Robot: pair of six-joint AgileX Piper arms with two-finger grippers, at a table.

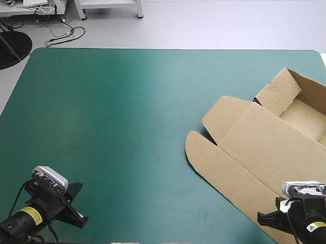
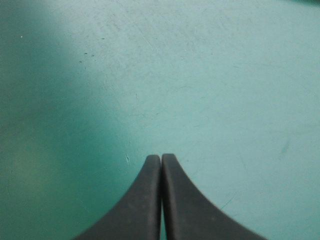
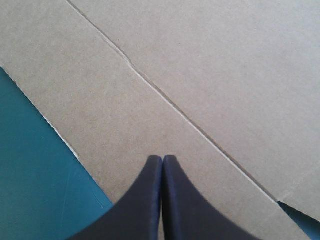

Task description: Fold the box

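High view: the box (image 1: 269, 147) lies on the right side of the table (image 1: 125, 126), well apart from its left edge. Its far part is an open tray (image 1: 308, 113) with walls raised, near the table's far right corner and running out of sight at the right edge. From the tray the lid (image 1: 258, 152) stretches flat over the teal-green cover toward the near edge. A rounded flap (image 1: 197, 147) at the lid's left end also lies flat, and a second flap (image 1: 225, 111) stands up at the tray's left side.

Left wrist view: the left gripper (image 2: 161, 159) has its black fingers pressed together in one pointed arch, with nothing between them. Ahead of it and under it is only the teal-green cover, marked with faint scuffs. The high view places this arm at the near left corner — well apart from the box.

Right wrist view: the right gripper (image 3: 163, 159) has its fingers together as well, and no board is pinched between them. It stands over the brown lid, close to the lid's edge; a strip of teal-green cover (image 3: 35, 165) shows beside it. A long crease (image 3: 165, 100) runs slantwise across the board ahead of the fingertips, and whether the tips touch the board cannot be told. The high view sets this arm at the near right corner — its wrist hides that end of the lid.
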